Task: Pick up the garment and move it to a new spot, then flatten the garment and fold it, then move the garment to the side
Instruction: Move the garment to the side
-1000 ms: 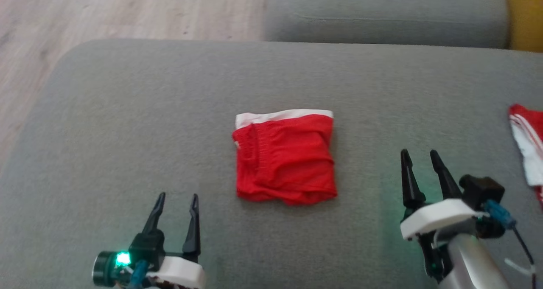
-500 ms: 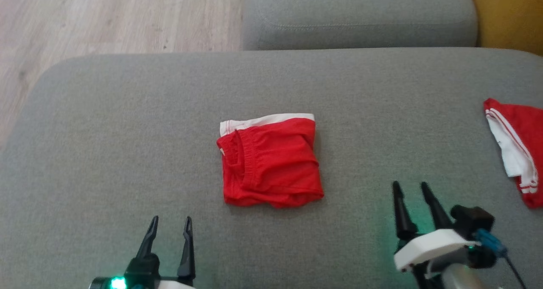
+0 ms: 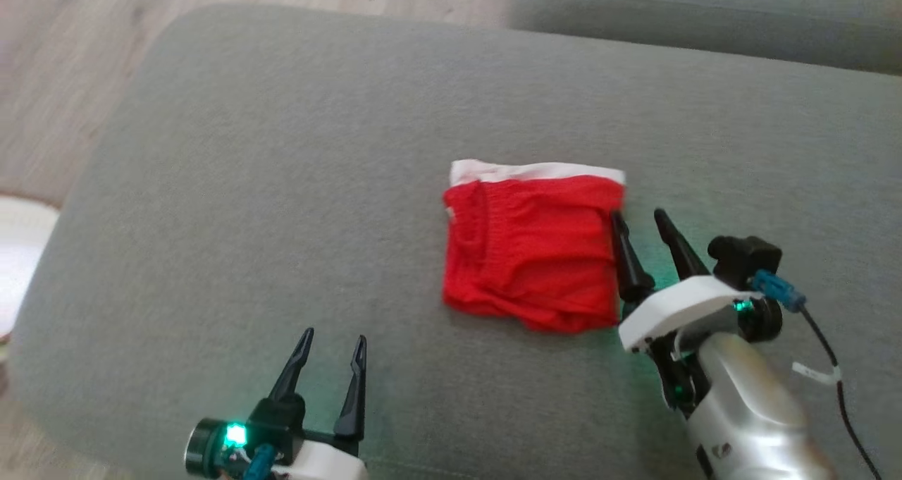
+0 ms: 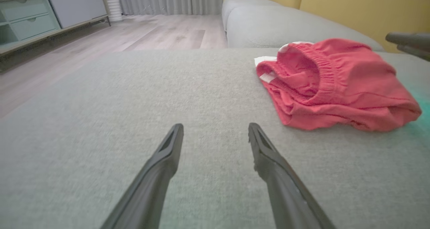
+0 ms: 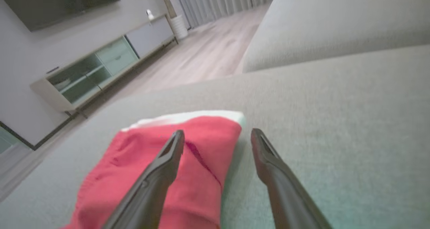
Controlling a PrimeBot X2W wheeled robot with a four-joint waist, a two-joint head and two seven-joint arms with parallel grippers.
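the right gripper (image 3: 638, 216) stands with its two long dark fingers apart and nothing between them. it straddles the right edge of the garment (image 3: 528, 247): in the right wrist view the gripper (image 5: 217, 132) has its left finger across the red cloth (image 5: 211, 145) and its right finger over bare cushion. whether the finger touches the cloth i cannot tell. the fingers are slim, tapered and matt black, set in a white mount on a silver forearm, with a green glow on the fabric beside it.

the left gripper (image 3: 335, 335) is also spread and empty, near the cushion's near edge. the garment lies ahead of it and to its right, apart from it, as the left wrist view shows past the gripper (image 4: 215, 126).

the garment (image 4: 336, 84) is folded into a rough square about midway between the cushion's near and far edges. it is soft red cloth with a gathered, ribbed waistband on its left side, a white band along its far edge, and puckered layers at its near edge.

the cushion (image 3: 282, 184) is grey, finely woven, flat on top, with a rounded far left corner. past that corner lies a pale wood-plank floor (image 3: 70, 43).
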